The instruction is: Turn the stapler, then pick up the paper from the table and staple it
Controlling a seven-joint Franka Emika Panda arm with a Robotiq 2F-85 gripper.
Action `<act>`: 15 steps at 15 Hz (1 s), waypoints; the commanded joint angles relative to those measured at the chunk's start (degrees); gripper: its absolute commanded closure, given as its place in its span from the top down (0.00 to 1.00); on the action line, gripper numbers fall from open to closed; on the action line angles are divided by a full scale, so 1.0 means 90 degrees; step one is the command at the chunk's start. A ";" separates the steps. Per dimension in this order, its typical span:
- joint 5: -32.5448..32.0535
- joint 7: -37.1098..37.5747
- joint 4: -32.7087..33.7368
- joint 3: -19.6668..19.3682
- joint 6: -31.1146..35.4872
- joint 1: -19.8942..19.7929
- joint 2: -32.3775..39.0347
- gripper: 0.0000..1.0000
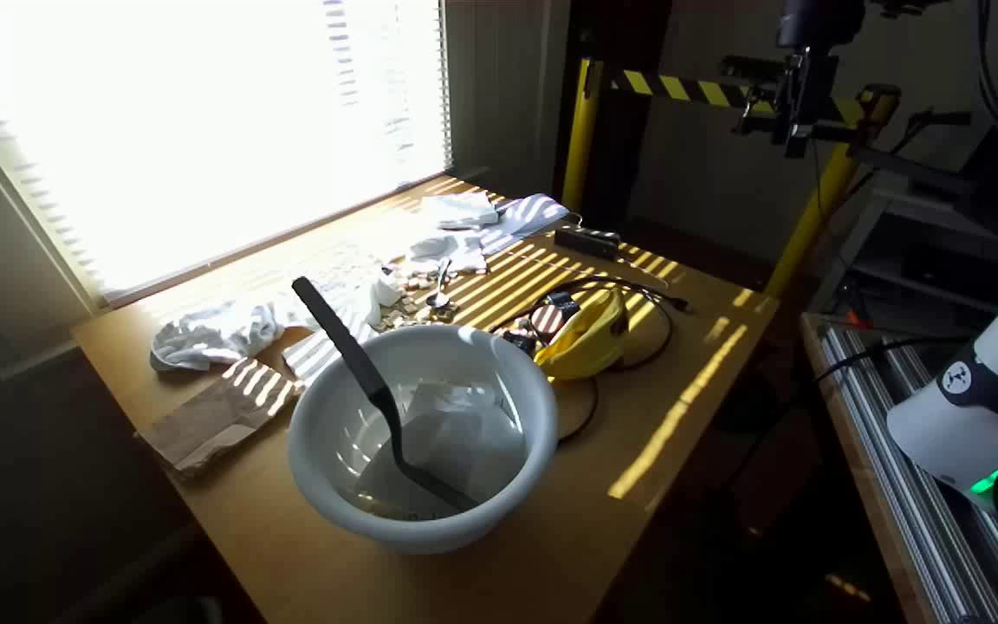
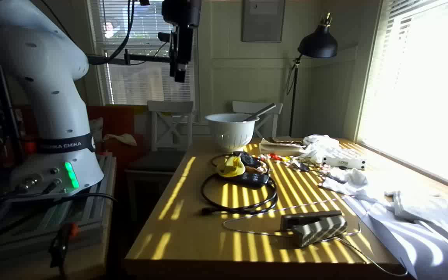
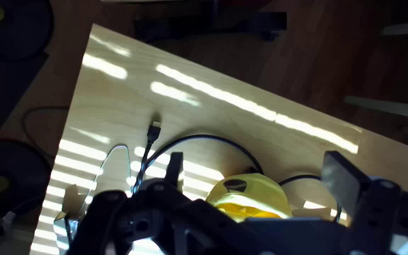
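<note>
High over the table [image 1: 672, 416], my gripper [image 3: 259, 173] stands open in the wrist view, its two fingers far apart with nothing held between them. It also shows raised well above the tabletop in both exterior views, as the dark gripper [image 1: 796, 139] and the gripper [image 2: 179, 73]. The stapler [image 2: 317, 228], dark on one side and grey on the other, lies near the table's end. In the wrist view the stapler [image 3: 70, 212] is partly cut off by a dark gripper part. A whitish-grey sheet, the paper [image 2: 406, 241], lies beside it, striped by sunlight.
A white bowl [image 1: 430, 537] holds a black-handled utensil [image 1: 339, 334]. Near it are a yellow pouch-like thing [image 3: 248, 193] and a coiled black cable [image 2: 243, 212]. A thin wire [image 2: 255, 233] loops around the stapler. White cloths [image 1: 213, 334] and a brown napkin [image 1: 213, 420] lie by the window.
</note>
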 commanded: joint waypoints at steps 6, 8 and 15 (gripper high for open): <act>0.0038 -0.0035 0.0016 0.0061 -0.0015 -0.0068 0.0019 1.00; 0.0038 -0.0035 0.0016 0.0061 -0.0015 -0.0068 0.0019 1.00; 0.0190 -0.0548 0.0164 -0.0378 0.0632 0.0020 0.0528 1.00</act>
